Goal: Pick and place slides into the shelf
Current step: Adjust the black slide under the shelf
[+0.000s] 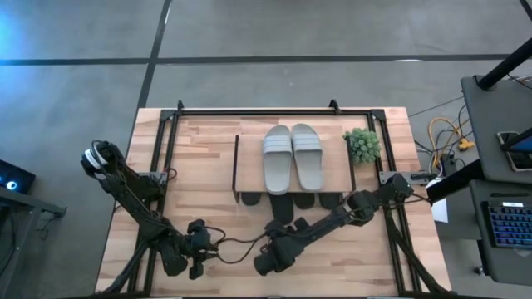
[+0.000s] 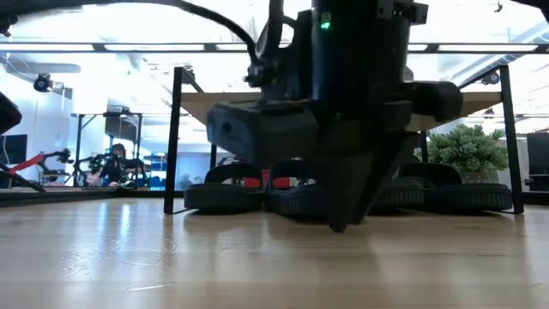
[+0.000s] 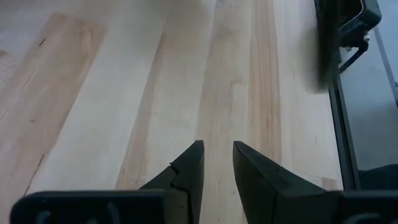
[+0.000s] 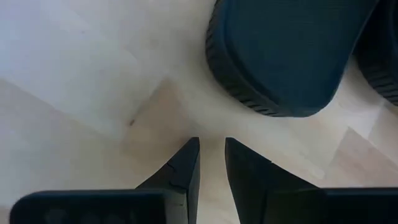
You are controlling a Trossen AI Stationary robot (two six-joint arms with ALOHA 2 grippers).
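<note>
The light grey pair of slides sat side by side on the shelf top board, and the black slides were under it, heels poking out the front, one well further than the others. So we figured the job was done but for that one slide (nothing loose on the table that we could spot). Our right gripper hung low just in front of a black heel, fingers slightly apart, holding nothing. The left gripper waited near the table's front edge, also a bit apart and empty. A small potted plant stood beside the shelf; the bright lab room lay behind.
</note>
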